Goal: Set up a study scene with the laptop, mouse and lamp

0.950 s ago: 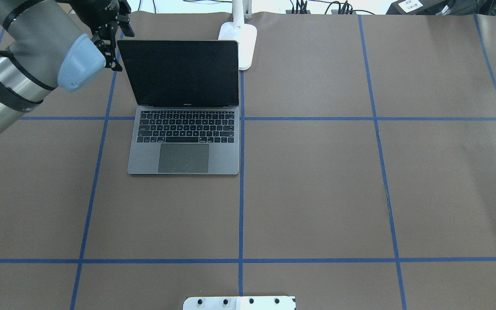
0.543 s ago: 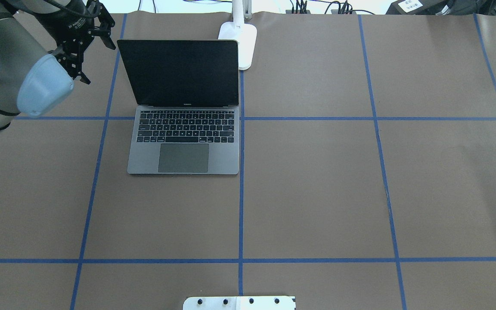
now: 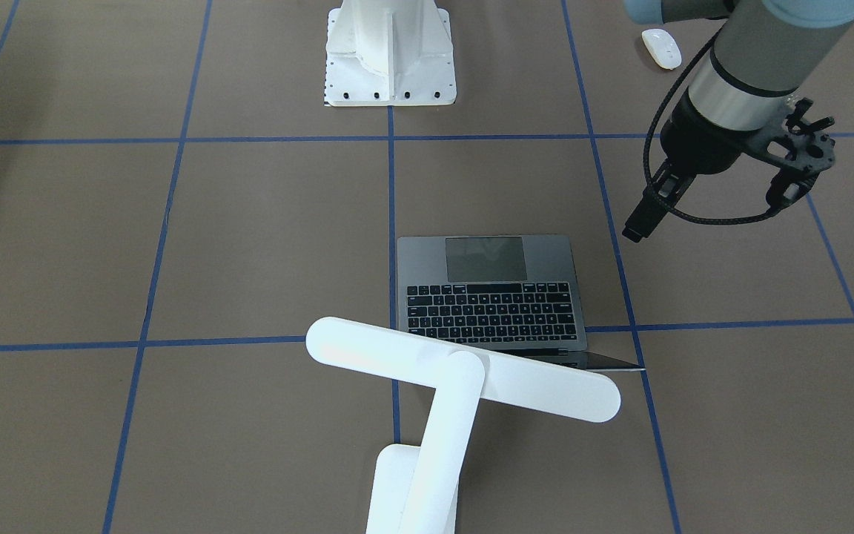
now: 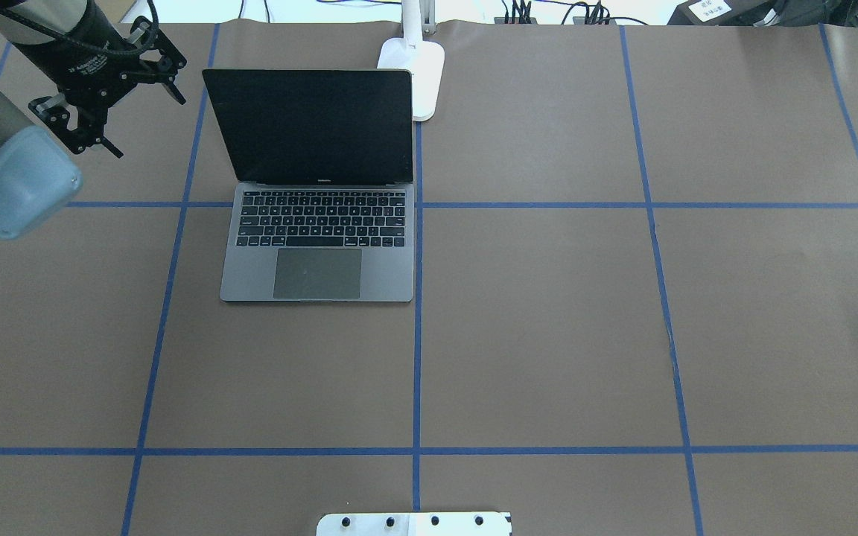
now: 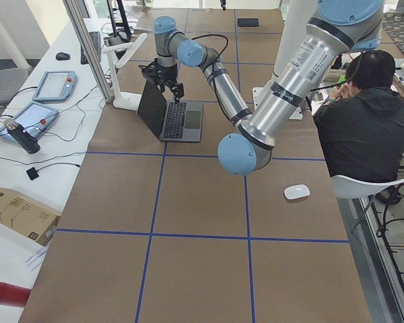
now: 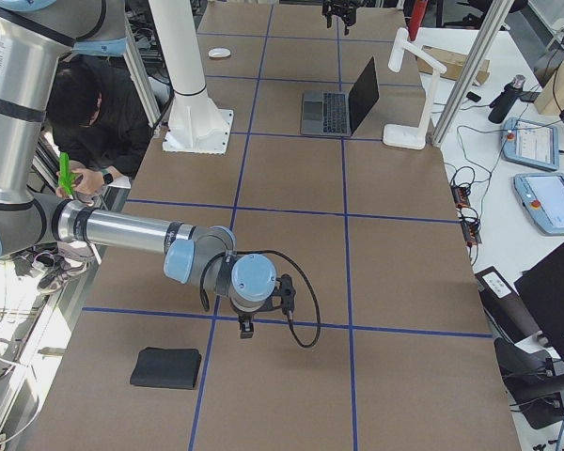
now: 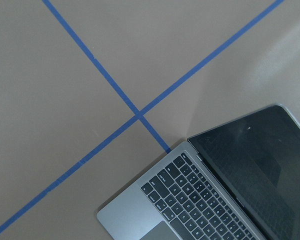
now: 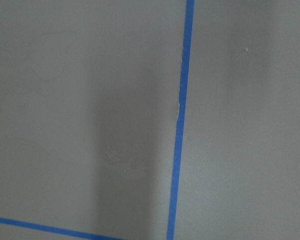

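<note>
Laptop [image 4: 317, 253]: lid open, dark screen upright, base flat.
Laptop heading: keyboard and trackpad face the robot, hinge on the far side; long axis runs left to right.
Lamp [image 3: 464, 371]: stands just behind the laptop's hinge; bar head lies roughly along the hinge, slightly slanted, over that edge.
Mouse [image 3: 660, 48]: well apart from the laptop, off its left side and nearer the robot than its front edge.
Mouse axis: long axis skewed against the laptop's edges; which end is the front cannot be told.
Left gripper [image 3: 654, 203]: raised off the laptop's left edge, jaws spread wide, holding nothing.
Right gripper [image 6: 247, 324]: far from the laptop on its right; jaw state cannot be told.
Step in hand (judged): reaching for the dark flat pad with the right gripper.
Handling note: turn the wrist to straddle the mouse's narrow width, grip low on the glossy sides, and set it down beside the laptop, parallel to the laptop's side edge.
</note>
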